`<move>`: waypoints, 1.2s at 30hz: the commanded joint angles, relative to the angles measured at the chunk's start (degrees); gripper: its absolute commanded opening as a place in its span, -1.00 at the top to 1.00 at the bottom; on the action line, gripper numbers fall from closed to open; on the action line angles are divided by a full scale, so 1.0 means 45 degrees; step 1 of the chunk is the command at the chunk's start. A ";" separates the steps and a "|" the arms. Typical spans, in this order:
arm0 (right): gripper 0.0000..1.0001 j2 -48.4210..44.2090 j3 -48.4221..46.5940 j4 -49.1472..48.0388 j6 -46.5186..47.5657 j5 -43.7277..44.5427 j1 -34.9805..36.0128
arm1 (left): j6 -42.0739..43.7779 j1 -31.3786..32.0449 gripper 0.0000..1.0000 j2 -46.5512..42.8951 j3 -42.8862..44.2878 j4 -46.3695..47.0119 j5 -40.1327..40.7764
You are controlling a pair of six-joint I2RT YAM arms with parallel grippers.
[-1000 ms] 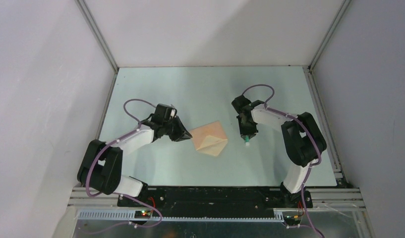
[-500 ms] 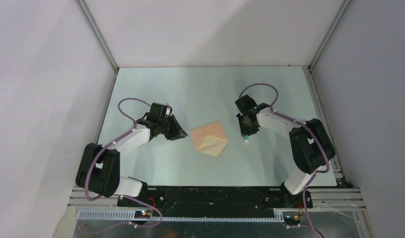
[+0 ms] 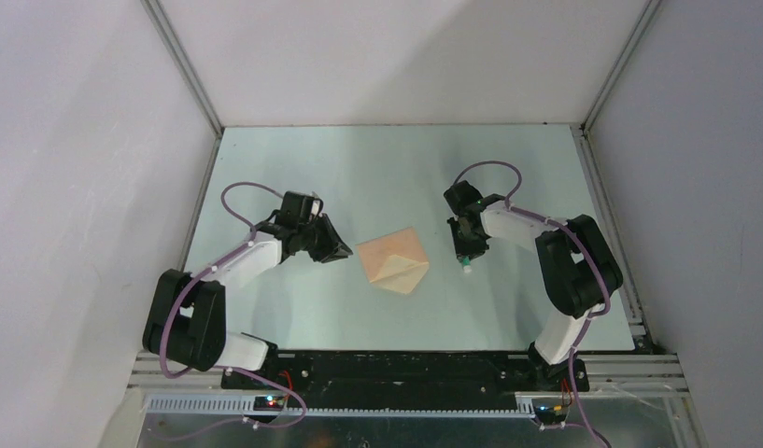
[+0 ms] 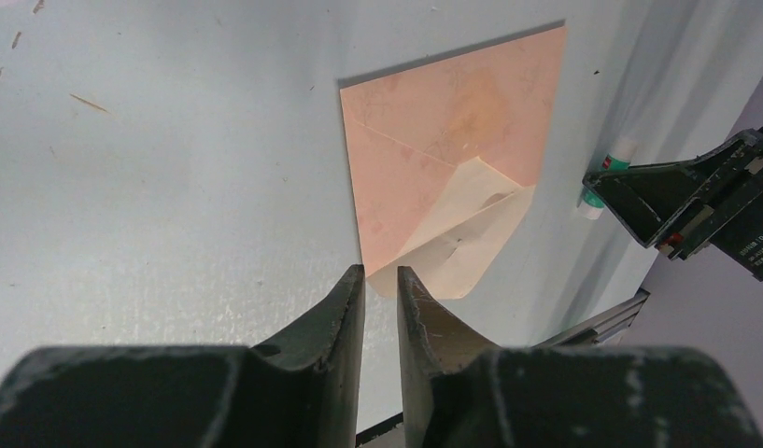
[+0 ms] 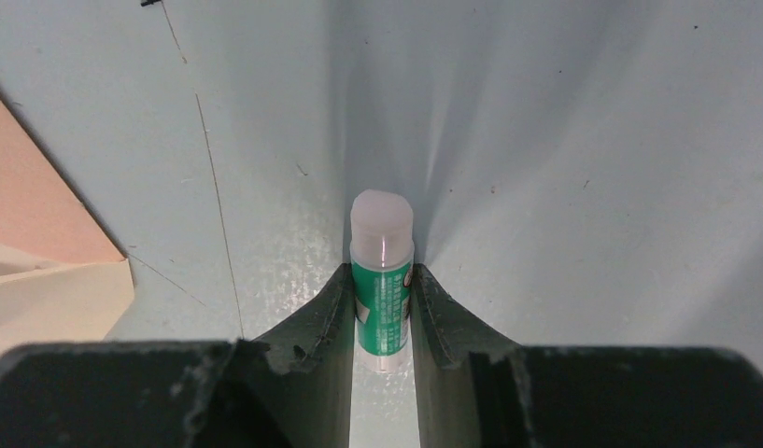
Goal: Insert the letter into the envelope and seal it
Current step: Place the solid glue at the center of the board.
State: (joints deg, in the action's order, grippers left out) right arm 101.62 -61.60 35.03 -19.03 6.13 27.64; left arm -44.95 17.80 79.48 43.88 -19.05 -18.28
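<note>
**Left.** My left gripper [image 4: 380, 273] has its jaws a narrow slit apart with nothing between them. The tips hover above the table, just beside the near corner of the envelope [image 4: 433, 168].
Risk: if I nudge that corner, the light paper will probably slide or spin rather than stay pinned.

**Middle.** The envelope lies flat mid-table, turned corner-on. Its cream flap [image 4: 461, 233] is open, spread out away from the body, not sealed. No separate letter shows, and I cannot tell whether it is inside.
Risk: pressed off-centre, the flap may spring up or crease crooked.

**Right.** My right gripper [image 5: 382, 280] is clamped on a green glue stick [image 5: 382, 245], which is down at the table near the envelope's right corner.
Risk: its pale cap looks to be on, so a pass would lay no glue. My hold is low on the barrel, so a push could tilt it.

**Room.** The table [image 3: 377, 168] has bare surface beyond and in front of the envelope. The left rail [image 3: 202, 196] and right rail [image 3: 603, 201] are well apart from both grippers. The tight spot is between my grippers, where an inward move by both could make them meet over the paper.
</note>
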 commanded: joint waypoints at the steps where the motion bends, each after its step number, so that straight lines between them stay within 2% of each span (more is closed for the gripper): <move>1: 0.96 0.0334 0.0003 -0.0199 -0.0168 0.0039 -0.0019 | 0.0271 -0.0082 0.51 -0.0308 0.0396 0.0054 0.0056; 6: 0.82 0.0304 0.0005 -0.0192 -0.0200 -0.0038 -0.0009 | 0.0195 -0.0084 0.50 -0.0319 0.0338 0.0152 0.0024; 16: 0.27 -0.0311 0.0000 -0.0193 -0.0244 -0.0378 -0.0044 | 0.0211 -0.0083 0.50 -0.0263 0.0305 0.0205 -0.0046; 23: 0.17 -0.0471 -0.0113 -0.0112 -0.0293 -0.0555 -0.0142 | 0.0147 -0.0083 0.50 -0.0207 0.0325 0.0287 -0.0143; 29: -0.06 -0.0434 -0.0360 0.0100 -0.0218 -0.0519 -0.0165 | 0.0135 -0.0086 0.50 -0.0202 0.0306 0.0285 -0.0163; 33: -0.41 -0.0521 -0.0438 0.0198 -0.0240 -0.0377 -0.0170 | 0.0057 -0.0086 0.50 -0.0201 0.0208 0.0395 -0.0258; 36: -0.57 -0.0981 -0.0677 0.0589 -0.0323 -0.0035 -0.0168 | 0.0044 -0.0074 0.50 -0.0179 0.0209 0.0432 -0.0268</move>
State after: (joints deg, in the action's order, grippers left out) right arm 101.47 -61.69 35.79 -20.10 3.92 27.14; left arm -44.99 17.80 79.48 43.88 -18.57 -18.57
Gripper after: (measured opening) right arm 0.752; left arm 0.251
